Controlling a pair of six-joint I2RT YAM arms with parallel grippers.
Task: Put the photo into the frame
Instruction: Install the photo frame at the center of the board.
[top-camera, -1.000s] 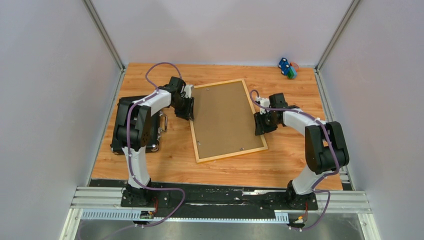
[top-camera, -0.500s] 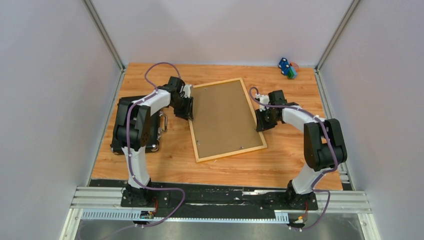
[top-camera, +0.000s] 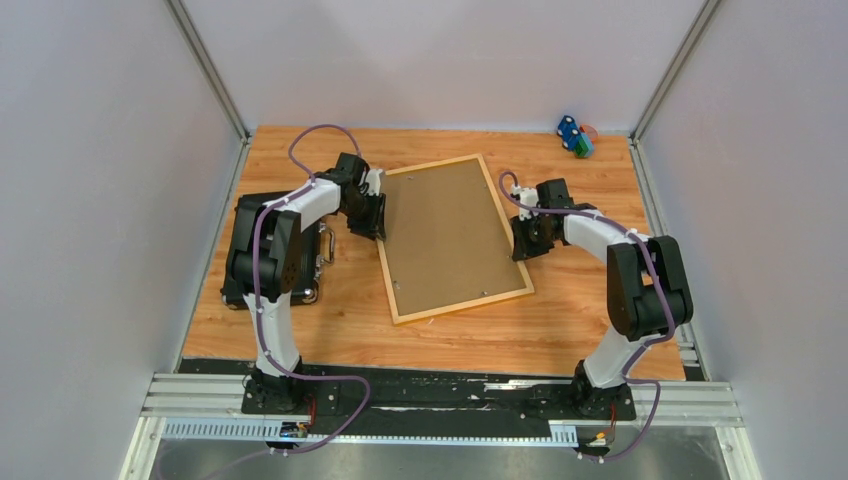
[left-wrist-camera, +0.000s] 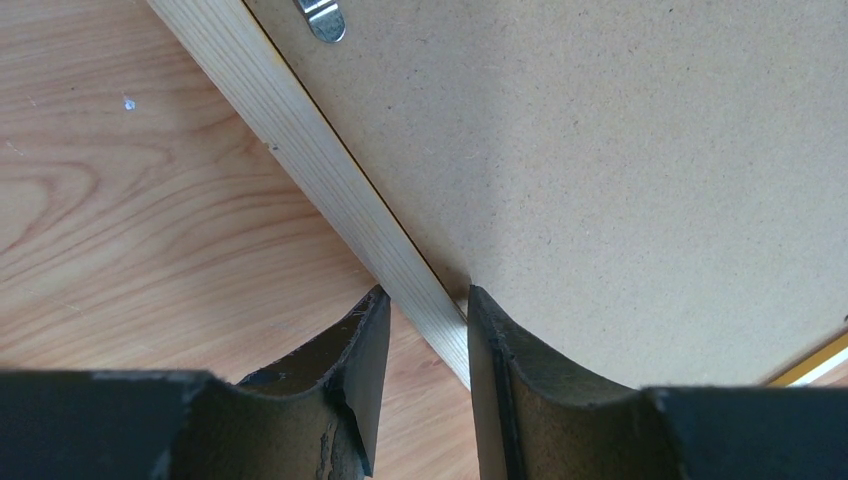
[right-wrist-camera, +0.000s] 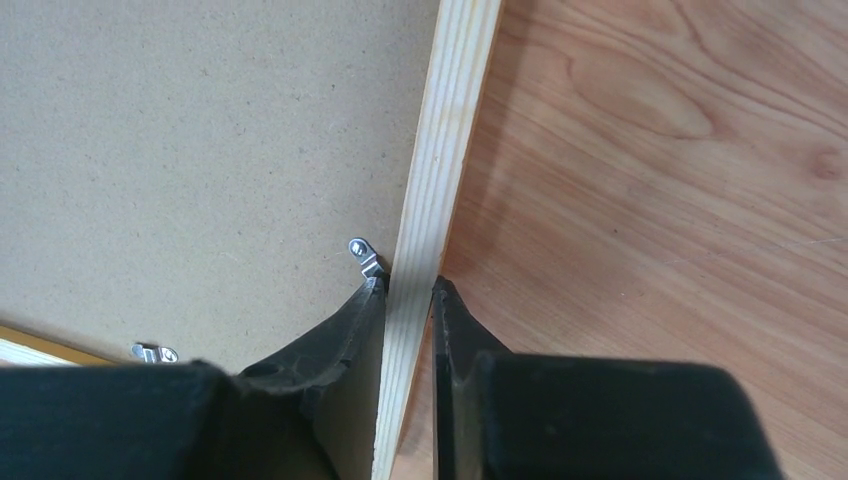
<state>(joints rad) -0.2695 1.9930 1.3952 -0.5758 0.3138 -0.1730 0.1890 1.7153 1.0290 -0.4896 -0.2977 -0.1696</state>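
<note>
Your frame (top-camera: 460, 306): face down, backing board (top-camera: 445, 235) fitted; photo hidden, so insertion is unconfirmed. Left gripper (left-wrist-camera: 425, 300) clamps its 9 o'clock rail, right gripper (right-wrist-camera: 408, 285) its 3 o'clock rail.

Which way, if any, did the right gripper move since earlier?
Yes: right gripper shifted slightly toward the wooden table's far edge, now clamping the tan wooden rectangular frame.
</note>
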